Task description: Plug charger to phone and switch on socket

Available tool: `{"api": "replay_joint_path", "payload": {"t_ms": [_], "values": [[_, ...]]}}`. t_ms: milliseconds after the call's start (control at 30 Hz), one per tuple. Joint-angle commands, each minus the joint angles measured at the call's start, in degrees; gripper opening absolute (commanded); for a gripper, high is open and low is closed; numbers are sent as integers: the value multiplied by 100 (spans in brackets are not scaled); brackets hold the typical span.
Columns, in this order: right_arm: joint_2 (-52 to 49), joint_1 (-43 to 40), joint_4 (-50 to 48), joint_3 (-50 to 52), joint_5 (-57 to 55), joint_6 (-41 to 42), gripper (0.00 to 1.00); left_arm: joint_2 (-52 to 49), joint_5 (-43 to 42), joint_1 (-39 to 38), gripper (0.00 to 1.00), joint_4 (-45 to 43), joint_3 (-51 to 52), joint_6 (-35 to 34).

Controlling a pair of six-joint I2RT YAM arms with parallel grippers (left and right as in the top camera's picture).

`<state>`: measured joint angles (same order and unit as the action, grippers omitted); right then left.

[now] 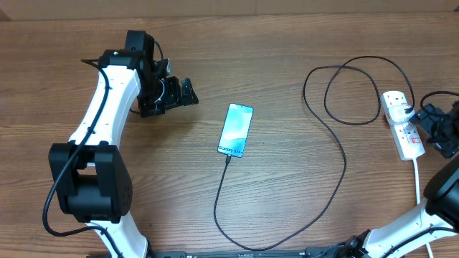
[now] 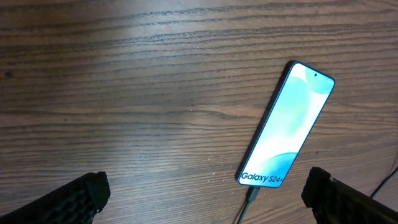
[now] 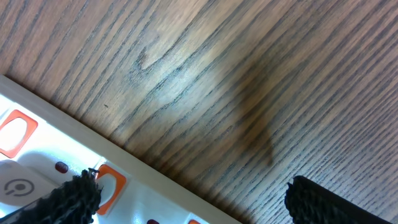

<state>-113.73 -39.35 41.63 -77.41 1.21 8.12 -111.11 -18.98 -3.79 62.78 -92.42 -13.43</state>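
Holding left pincer (image 1: 191,93) spread at upper left, pointed toward phone (image 1: 236,130); right pincer (image 3: 199,198) spread at socket (image 1: 403,127), right edge

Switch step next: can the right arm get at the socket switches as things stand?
Probably yes. The right gripper hangs open over the edge of the socket, close by a red switch; nothing visible lies between them.

The phone (image 2: 286,127) shows "Galaxy S24+" in dark letters at the 6 o'clock end of its screen in the left wrist view; overhead the same line is small but readable. On the socket (image 3: 56,146), a grey power sign (image 3: 18,186) sits at 8 o'clock of the right wrist view.
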Motion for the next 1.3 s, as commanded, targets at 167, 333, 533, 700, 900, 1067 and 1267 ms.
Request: {"api": "replay_joint_path", "payload": {"t_ms": [167, 333, 533, 700, 900, 1067, 1267], "values": [[-116, 70, 232, 96, 234, -269, 100, 168, 37, -35, 100, 11, -72, -52], [-116, 72, 245, 96, 234, -269, 100, 168, 37, -35, 100, 11, -72, -52], [-116, 72, 308, 96, 234, -267, 100, 168, 37, -35, 99, 13, -72, -50], [-116, 72, 330, 96, 232, -267, 100, 168, 37, -35, 100, 11, -72, -52], [-116, 70, 330, 96, 232, -267, 100, 168, 37, -35, 100, 13, -72, -52], [-116, 70, 387, 96, 42, -260, 100, 168, 37, -35, 100, 11, -72, -52], [-85, 66, 560, 70, 44, -236, 100, 168, 37, -35, 99, 11, -72, -52]]}}
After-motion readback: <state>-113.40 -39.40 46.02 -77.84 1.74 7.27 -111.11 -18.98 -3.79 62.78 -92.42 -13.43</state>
